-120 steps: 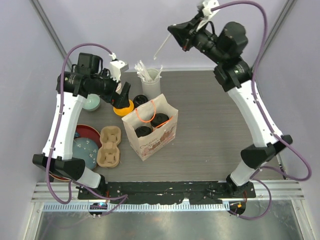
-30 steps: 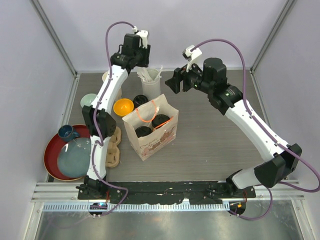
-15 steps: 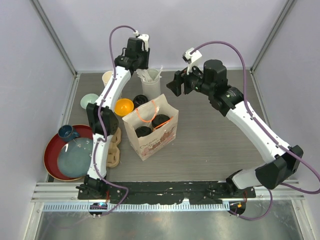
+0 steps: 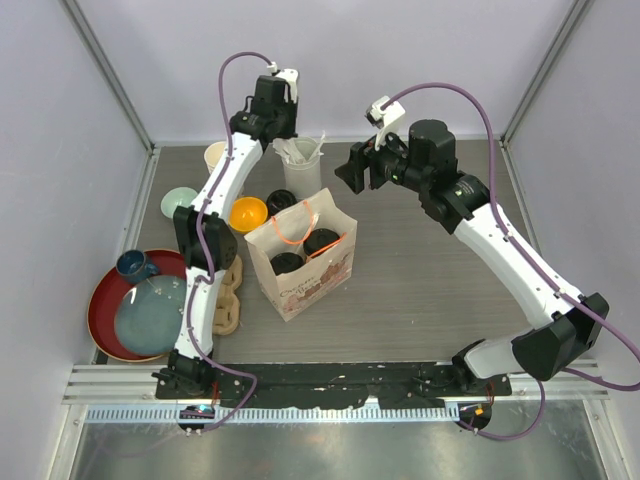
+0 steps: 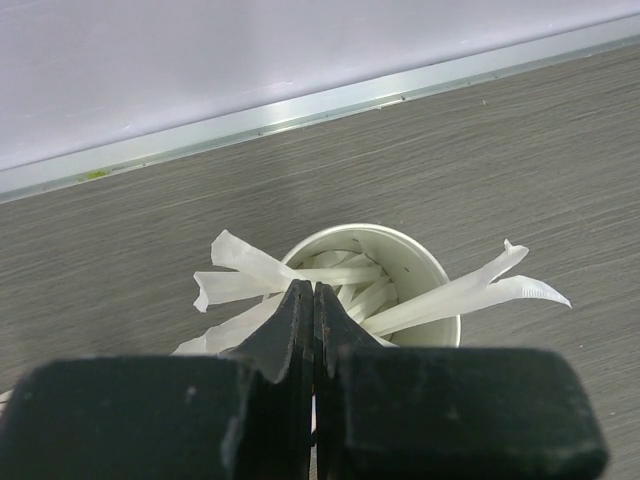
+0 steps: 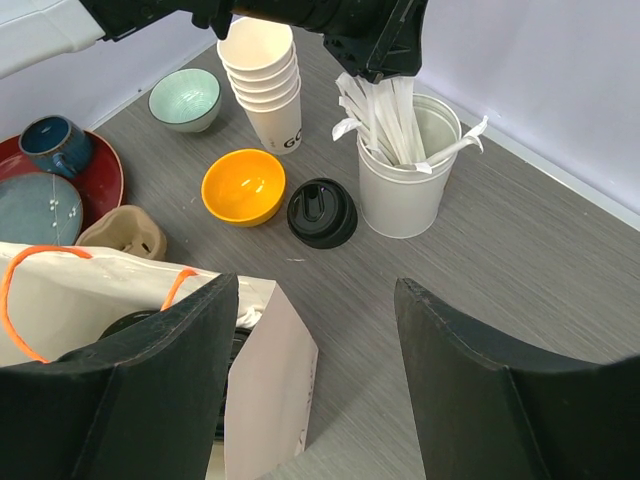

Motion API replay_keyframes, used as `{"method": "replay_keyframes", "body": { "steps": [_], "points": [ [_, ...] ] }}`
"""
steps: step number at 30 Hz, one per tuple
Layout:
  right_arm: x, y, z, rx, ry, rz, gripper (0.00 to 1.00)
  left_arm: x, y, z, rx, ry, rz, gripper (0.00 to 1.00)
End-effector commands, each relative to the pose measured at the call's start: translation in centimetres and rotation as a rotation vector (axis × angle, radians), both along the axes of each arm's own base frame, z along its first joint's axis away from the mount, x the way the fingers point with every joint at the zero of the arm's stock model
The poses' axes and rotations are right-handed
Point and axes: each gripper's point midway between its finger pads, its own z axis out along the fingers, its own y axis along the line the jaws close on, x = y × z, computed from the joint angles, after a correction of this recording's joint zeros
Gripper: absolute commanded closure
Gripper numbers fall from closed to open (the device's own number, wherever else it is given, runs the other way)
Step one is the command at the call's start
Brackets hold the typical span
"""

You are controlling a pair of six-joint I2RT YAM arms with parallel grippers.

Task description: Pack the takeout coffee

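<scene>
Sitting nearest, red tray (image 4: 97,300): carries a blue-grey plate (image 4: 150,315) and a dark blue mug (image 4: 131,265).
Cup carrier (image 4: 224,312): moulded cardboard, just right of the tray; its left side is hidden behind the left arm.
Paper bag (image 4: 305,282): upright, mouth open, orange handles; both coffees stand inside.
Near lidded cup (image 4: 288,263): in the bag; only the black lid shows, the white body hidden by the bag wall.
Far lidded cup (image 4: 321,240): in the bag beside the first; likewise lid only.
Orange bowl (image 6: 243,186): on the table behind the bag's left corner.
Loose black lid (image 6: 322,212): flat between the orange bowl and the tub.
Mint bowl (image 6: 185,100): left of the orange bowl.
Cream cup stack (image 6: 262,75): nested upright, left of the tub.
Right gripper (image 6: 315,300): raised right of the tub, fingers spread wide, gripping nothing.
White tub (image 6: 400,195): filled with white wrapped sticks (image 6: 380,115) poking over its rim.
Left gripper (image 5: 313,292): right above the tub, fingers pressed together, tips among the sticks; whether one is pinched cannot be told.
</scene>
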Motion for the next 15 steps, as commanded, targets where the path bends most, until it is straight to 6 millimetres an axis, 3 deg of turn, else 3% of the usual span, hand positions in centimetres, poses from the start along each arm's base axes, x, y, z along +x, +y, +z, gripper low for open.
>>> {"method": "replay_keyframes", "body": {
  "steps": [1, 5, 15],
  "points": [
    [-0.3, -0.8, 2.5, 0.024, -0.071, -0.014, 0.32, -0.5, -0.4, 6.0, -0.046, -0.122, -0.018, 1.0],
    [-0.3, -0.7, 2.3, 0.015, -0.063, -0.014, 0.31, -1.6, -0.7, 10.1, -0.035, -0.202, -0.055, 1.0],
    [-0.9, -0.9, 2.5, 0.009, -0.074, -0.001, 0.32, -5.5, -0.7, 17.2, -0.033, -0.316, -0.148, 1.0]
  ]
}}
